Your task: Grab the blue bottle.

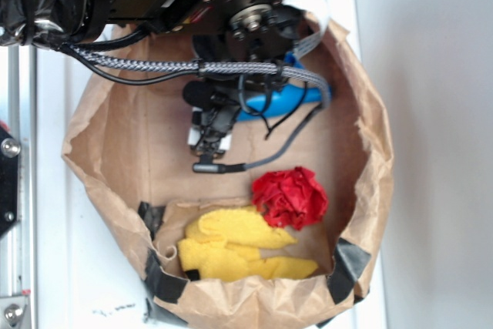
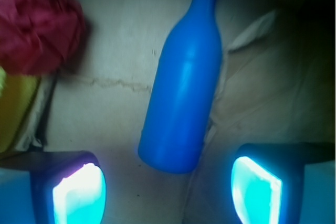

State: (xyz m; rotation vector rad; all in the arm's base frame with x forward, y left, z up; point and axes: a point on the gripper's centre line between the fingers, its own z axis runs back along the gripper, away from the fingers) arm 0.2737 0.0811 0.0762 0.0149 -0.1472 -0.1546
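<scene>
The blue bottle (image 2: 181, 98) lies on its side on the floor of a brown paper bag, neck pointing away from me in the wrist view. In the exterior view only part of the bottle (image 1: 281, 102) shows, behind the arm and cables. My gripper (image 2: 167, 192) is open and empty, its two glowing pads (image 2: 79, 195) spread wide on either side of the bottle's flat base, just short of it. In the exterior view the gripper (image 1: 209, 138) hangs inside the bag beside the bottle.
A red paper ball (image 1: 290, 196) lies right of centre in the bag, also at the wrist view's top left (image 2: 37, 22). A yellow cloth (image 1: 239, 246) lies at the bag's near side. The paper bag walls (image 1: 368, 136) ring everything.
</scene>
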